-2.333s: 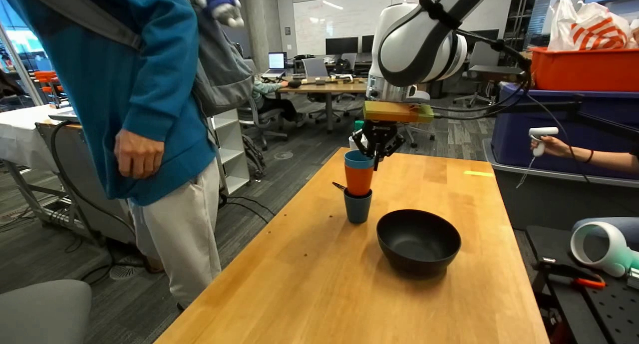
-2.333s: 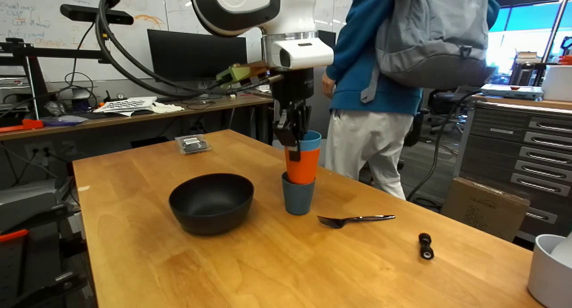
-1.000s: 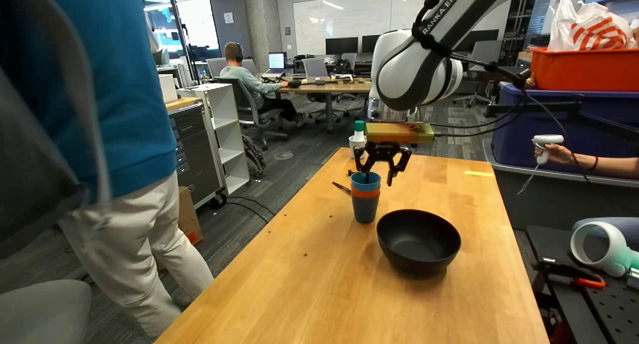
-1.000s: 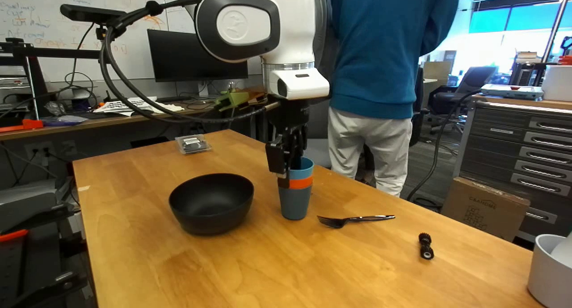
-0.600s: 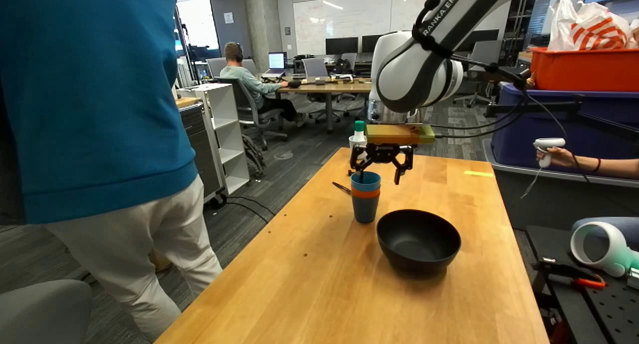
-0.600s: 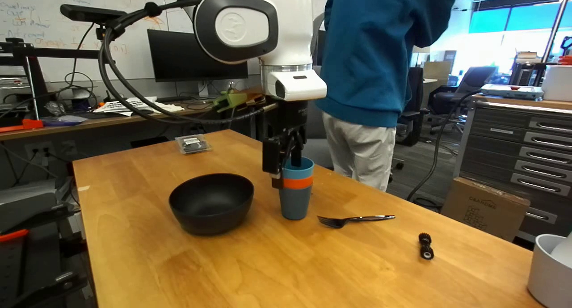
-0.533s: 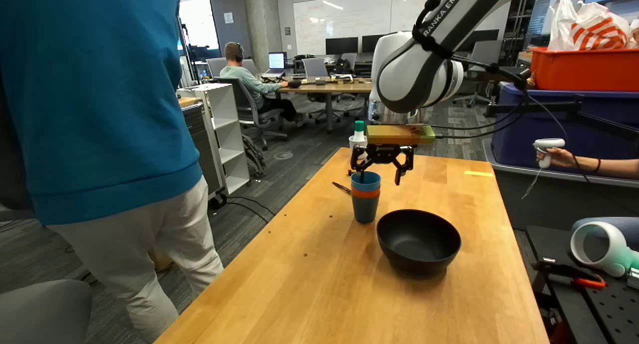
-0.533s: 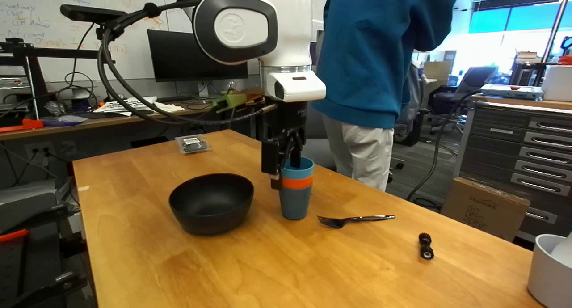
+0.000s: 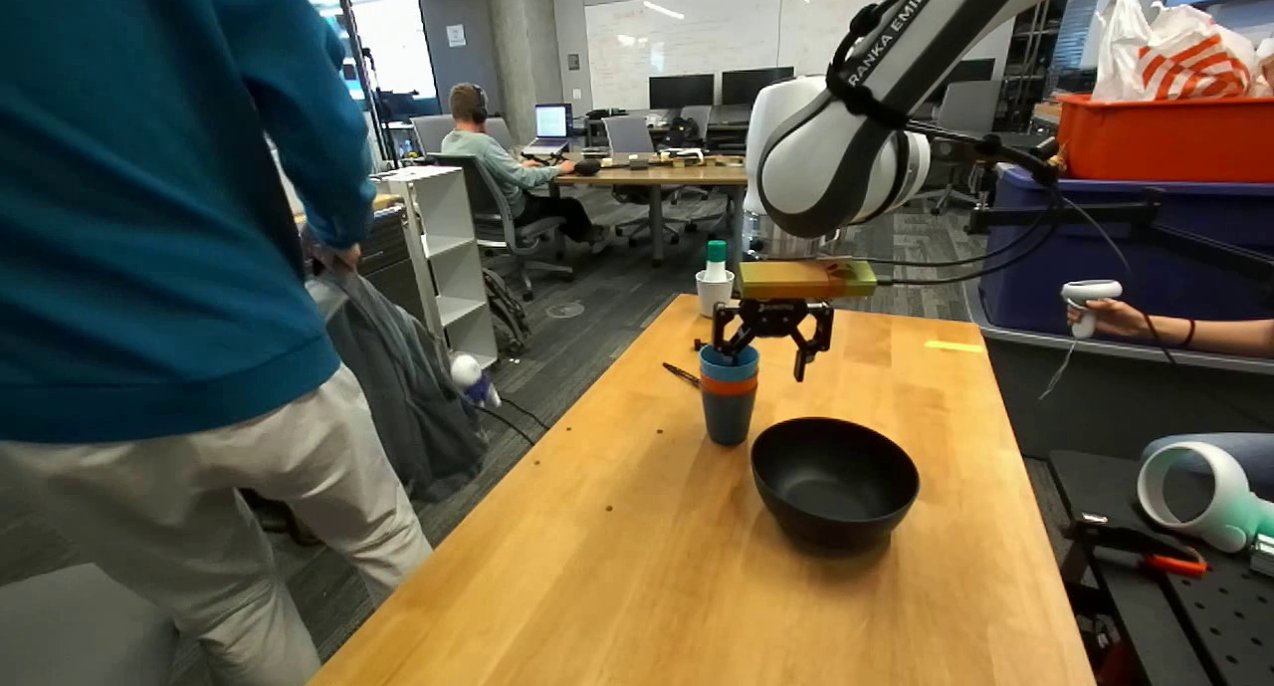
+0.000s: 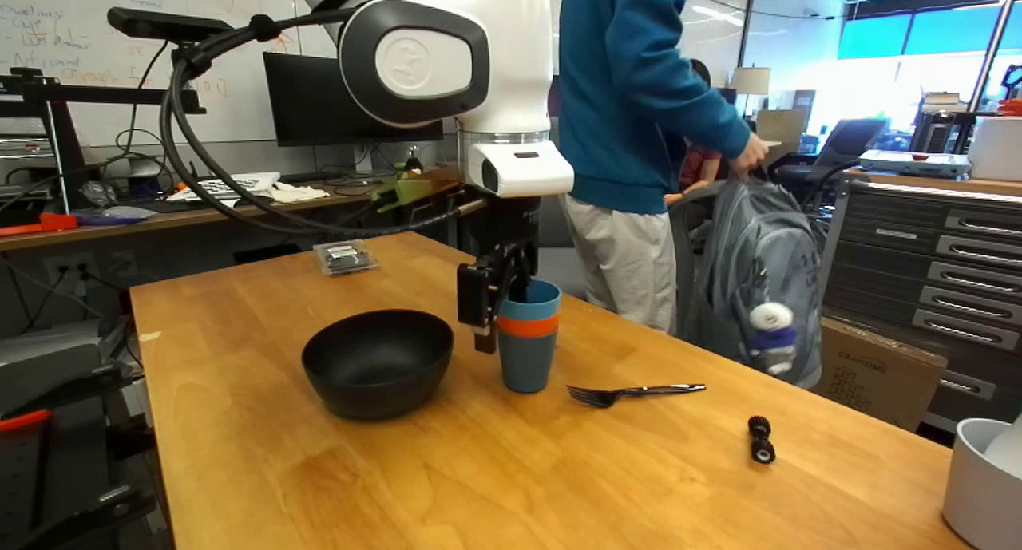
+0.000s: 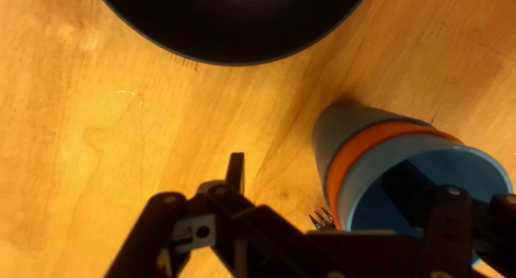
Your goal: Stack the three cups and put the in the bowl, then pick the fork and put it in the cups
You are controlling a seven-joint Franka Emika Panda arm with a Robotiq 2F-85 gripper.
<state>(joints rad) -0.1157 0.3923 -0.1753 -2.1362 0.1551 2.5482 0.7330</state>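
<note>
Worktop (image 10: 319, 478) running broad in both exterior views, black bowl (image 10: 378, 394) standing on it! Beside the bowl, just apart, one upright stack (image 9: 729, 407): dark teal-blue cup (image 10: 527, 366) outermost, orange-red cup (image 10: 531, 328) showing as a band, light blue cup (image 10: 539, 310) innermost and on top. Fingers (image 11: 236, 169) spread wide, one inside that top cup, the other outside, apart from its wall! And the fork (image 10: 639, 390), slender and dark, lies on the wood, tines toward the stack.
</note>
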